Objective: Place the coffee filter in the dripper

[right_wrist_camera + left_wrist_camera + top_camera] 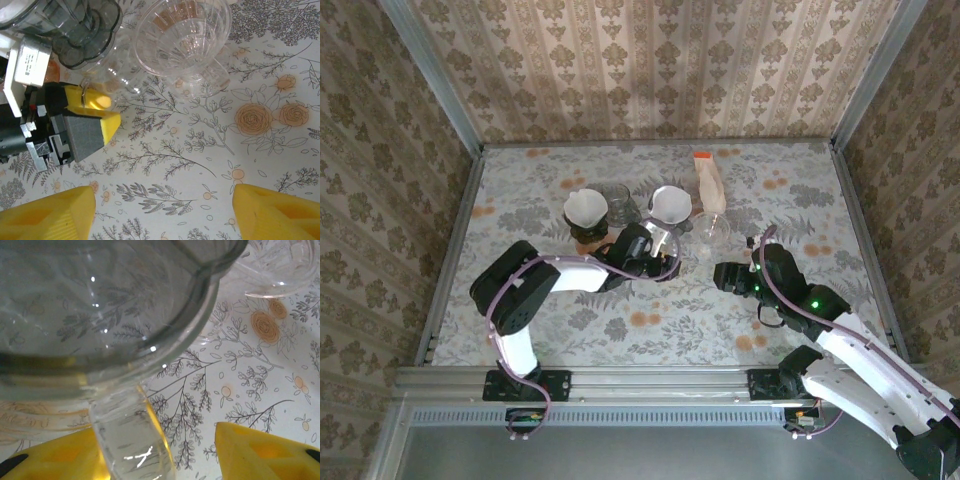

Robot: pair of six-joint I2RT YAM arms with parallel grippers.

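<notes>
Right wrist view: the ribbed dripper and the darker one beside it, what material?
Ribbed dripper: clear, glossy glass or plastic; the floral table cover shows through it, ribs catch highlights. Darker dripper: smoke-tinted, transparent, glossy scalloped rim; probably plastic. Look alone cannot settle glass versus plastic.

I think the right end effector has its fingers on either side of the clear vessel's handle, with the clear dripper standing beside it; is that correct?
Not quite. The right wrist view shows the left end effector, not the right one, with its fingers on either side of the clear vessel's handle. The clear dripper does stand beside it.
</notes>
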